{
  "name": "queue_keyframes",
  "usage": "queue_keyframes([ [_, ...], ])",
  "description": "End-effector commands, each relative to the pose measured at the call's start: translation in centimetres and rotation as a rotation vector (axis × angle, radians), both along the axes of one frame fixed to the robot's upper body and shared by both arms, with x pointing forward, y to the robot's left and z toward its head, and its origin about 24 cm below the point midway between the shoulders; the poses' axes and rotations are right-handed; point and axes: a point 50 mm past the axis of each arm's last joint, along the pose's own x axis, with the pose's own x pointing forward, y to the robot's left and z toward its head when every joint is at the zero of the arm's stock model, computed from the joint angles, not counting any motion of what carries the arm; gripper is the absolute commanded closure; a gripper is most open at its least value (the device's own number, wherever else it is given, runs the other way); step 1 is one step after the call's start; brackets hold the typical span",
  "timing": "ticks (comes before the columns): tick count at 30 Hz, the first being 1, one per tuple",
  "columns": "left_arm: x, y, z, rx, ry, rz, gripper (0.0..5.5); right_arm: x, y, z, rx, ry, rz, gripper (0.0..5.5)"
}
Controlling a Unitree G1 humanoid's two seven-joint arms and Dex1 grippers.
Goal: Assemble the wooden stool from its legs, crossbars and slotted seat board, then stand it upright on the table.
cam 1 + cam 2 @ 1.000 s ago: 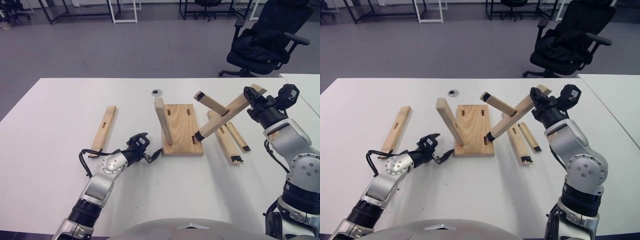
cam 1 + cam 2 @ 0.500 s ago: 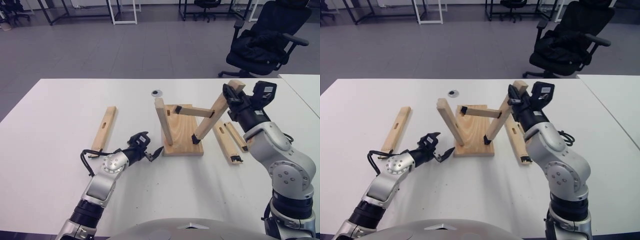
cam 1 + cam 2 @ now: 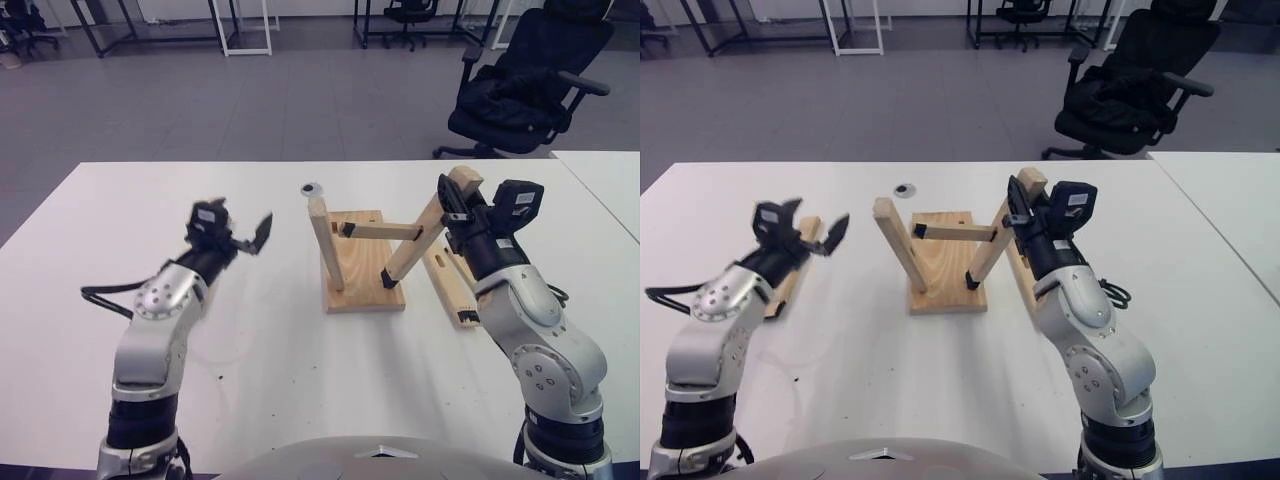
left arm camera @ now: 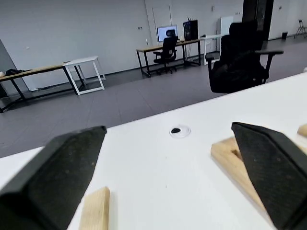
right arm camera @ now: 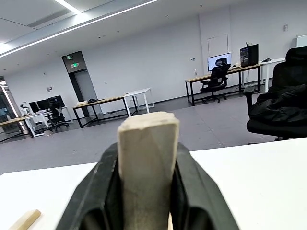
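A: Where do the stool parts lie, relative to the fingers?

B: The board [image 3: 365, 270] lies flat in the middle of the table [image 3: 300, 370]. The right gripper [image 3: 453, 203] is at the top end of the right leg [image 3: 415, 245], above the board's right side. The left gripper [image 3: 240, 225] is well apart from the board, to its left and raised over the table.

A: How do the parts look?

B: They are pale wood. The left leg [image 3: 327, 243] stands on the board, tilted. The right leg rises slanted from the board's right edge, and its lower end is dark. A crossbar [image 3: 380, 232] runs between the two legs. Two loose bars [image 3: 447, 285] lie just right of the board. One loose piece [image 4: 94, 211] lies on the table under the left gripper.

A: And the fingers?

B: The right fingers [image 5: 93, 191] are clamped on the right leg, one on each side of its top end. The left fingers [image 4: 62, 163] are wide apart; they hold nothing and touch nothing.
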Motion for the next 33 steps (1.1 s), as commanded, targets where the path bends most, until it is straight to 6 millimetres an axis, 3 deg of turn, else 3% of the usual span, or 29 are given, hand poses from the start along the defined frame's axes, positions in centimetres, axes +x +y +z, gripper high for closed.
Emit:
queue_keyframes([
  [1, 0.6, -1.5, 3.7, -0.082, -0.080, -0.002, 0.68, 0.3, 0.8, -5.5, 0.002, 0.408, -0.084, 4.49],
  [5, 0.7, -2.0, 5.1, -0.091, -0.100, 0.001, 0.68, 0.2, 0.8, -5.9, 0.007, 0.458, -0.118, 4.50],
  [10, 0.5, -3.6, 6.7, -0.144, -0.125, -0.034, 0.68, -0.4, 0.5, -6.3, -0.145, 0.440, -0.068, 4.50],
  [13, -0.1, -5.1, 6.8, -0.180, -0.123, -0.070, 0.68, -0.7, 0.9, -7.0, -0.202, 0.471, -0.010, 4.50],
  [18, -1.2, -6.9, 7.0, -0.160, -0.152, -0.159, 0.68, -0.8, 0.2, -7.8, -0.141, 0.506, -0.050, 4.50],
  [21, -1.2, -7.1, 6.2, -0.114, -0.125, -0.173, 0.68, -0.8, -0.2, -7.8, -0.142, 0.502, -0.058, 4.50],
  [29, -0.2, -6.6, 1.3, 0.049, 0.041, -0.143, 0.68, -1.0, 0.2, -7.7, -0.106, 0.431, 0.013, 4.50],
  [33, 0.1, -6.8, 0.1, 0.026, 0.067, -0.135, 0.68, -1.3, -0.4, -8.3, -0.136, 0.453, 0.012, 4.50],
])
